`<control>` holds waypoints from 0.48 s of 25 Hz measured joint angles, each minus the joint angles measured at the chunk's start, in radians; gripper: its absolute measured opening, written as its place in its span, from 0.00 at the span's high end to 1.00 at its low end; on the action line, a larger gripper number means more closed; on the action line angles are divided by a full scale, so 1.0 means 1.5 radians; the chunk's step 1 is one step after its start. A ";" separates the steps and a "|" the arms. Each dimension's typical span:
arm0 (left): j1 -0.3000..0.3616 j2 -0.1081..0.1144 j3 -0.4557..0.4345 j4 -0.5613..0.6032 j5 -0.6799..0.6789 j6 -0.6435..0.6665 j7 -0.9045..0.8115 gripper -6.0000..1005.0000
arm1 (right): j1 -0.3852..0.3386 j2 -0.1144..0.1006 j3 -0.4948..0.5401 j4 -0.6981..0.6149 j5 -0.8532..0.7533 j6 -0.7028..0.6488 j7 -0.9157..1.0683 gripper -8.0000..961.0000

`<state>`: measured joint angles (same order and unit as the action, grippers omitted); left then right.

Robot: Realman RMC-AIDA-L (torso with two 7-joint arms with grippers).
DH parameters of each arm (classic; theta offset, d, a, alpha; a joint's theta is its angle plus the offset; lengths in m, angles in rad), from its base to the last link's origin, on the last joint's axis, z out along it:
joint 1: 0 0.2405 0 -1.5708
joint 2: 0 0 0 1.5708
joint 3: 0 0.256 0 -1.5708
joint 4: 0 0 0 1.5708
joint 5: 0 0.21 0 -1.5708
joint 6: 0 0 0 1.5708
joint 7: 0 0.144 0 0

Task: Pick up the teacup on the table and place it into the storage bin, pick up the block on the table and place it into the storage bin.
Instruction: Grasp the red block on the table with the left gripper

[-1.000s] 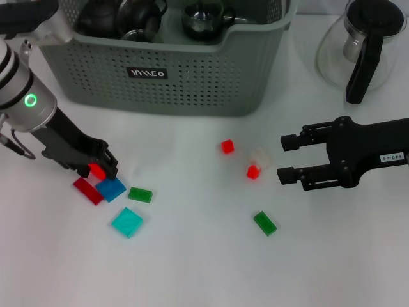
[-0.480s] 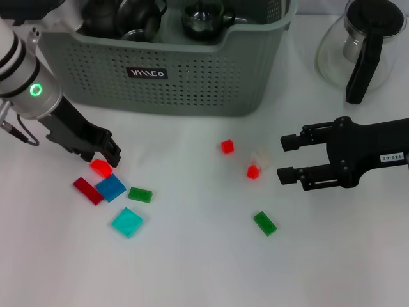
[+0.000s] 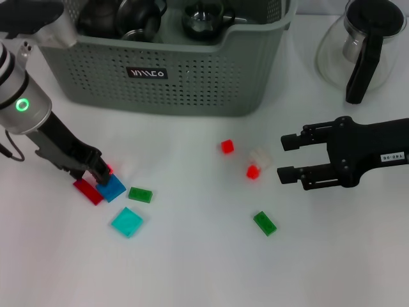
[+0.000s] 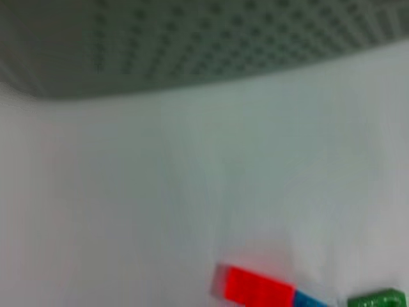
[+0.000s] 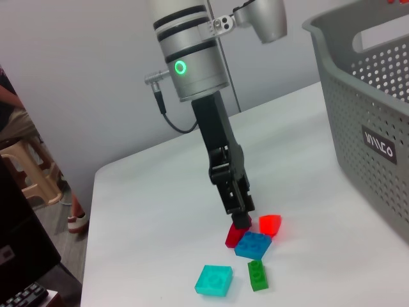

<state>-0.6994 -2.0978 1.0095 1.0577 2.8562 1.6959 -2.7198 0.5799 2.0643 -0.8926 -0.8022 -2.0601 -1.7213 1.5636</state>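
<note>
The left gripper (image 3: 99, 176) was low among the crowded blocks, its jaws part open; it could have nudged the red block (image 5: 270, 224) or blue block (image 3: 111, 188) aside. The right gripper (image 3: 287, 158) hovered spread, the storage bin (image 3: 192, 89) behind

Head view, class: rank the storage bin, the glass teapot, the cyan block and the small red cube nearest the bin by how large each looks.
1. Storage bin, largest by far.
2. Glass teapot; it is cut off by the frame edge, yet clearly second.
3. Cyan block.
4. Small red cube, smallest.
</note>
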 joint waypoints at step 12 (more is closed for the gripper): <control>-0.022 -0.006 0.000 -0.047 -0.004 -0.007 0.009 0.46 | 0.001 0.001 0.000 0.000 0.000 0.001 0.002 0.26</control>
<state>-0.7317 -2.1069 1.0088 0.9868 2.8497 1.6858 -2.7060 0.5810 2.0663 -0.8928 -0.8022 -2.0601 -1.7201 1.5668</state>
